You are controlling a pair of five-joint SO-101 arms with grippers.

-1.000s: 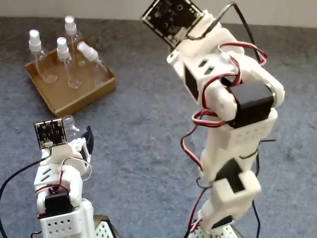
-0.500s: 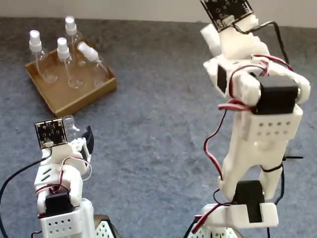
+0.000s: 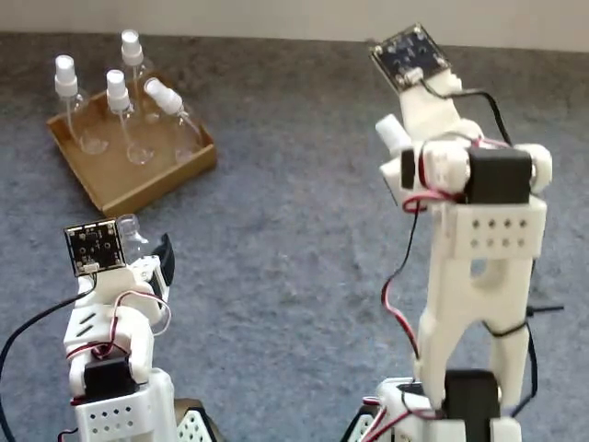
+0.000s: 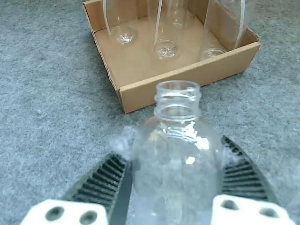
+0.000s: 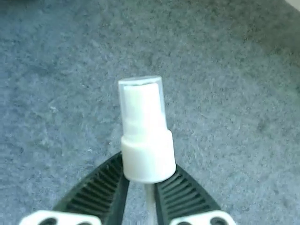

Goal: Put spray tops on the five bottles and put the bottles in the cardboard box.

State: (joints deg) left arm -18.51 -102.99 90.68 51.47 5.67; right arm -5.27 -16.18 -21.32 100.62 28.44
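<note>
Grey felt-like fabric covers the bench [image 3: 276,239]. At its far left corner sits a shallow brown cardboard box [image 3: 158,188] holding four clear bottles with white spray tops [image 3: 118,92], three upright and one leaning.

Near the front, the left gripper [image 4: 174,157] is clenched around the body of a fifth clear plastic bottle [image 4: 177,140], held upright with its neck open and the box just beyond it. This arm has not moved in the last second.

The right arm has moved. It has swung away from the middle of the bench and come down somewhat on the right side. The right gripper [image 5: 147,169] is clamped just below the collar of a white plastic spray top [image 5: 144,126], its thin tube held between the jaws.

The last top is secured and lifted, well apart from the open bottle. It probably has to cross to that neck next.
</note>
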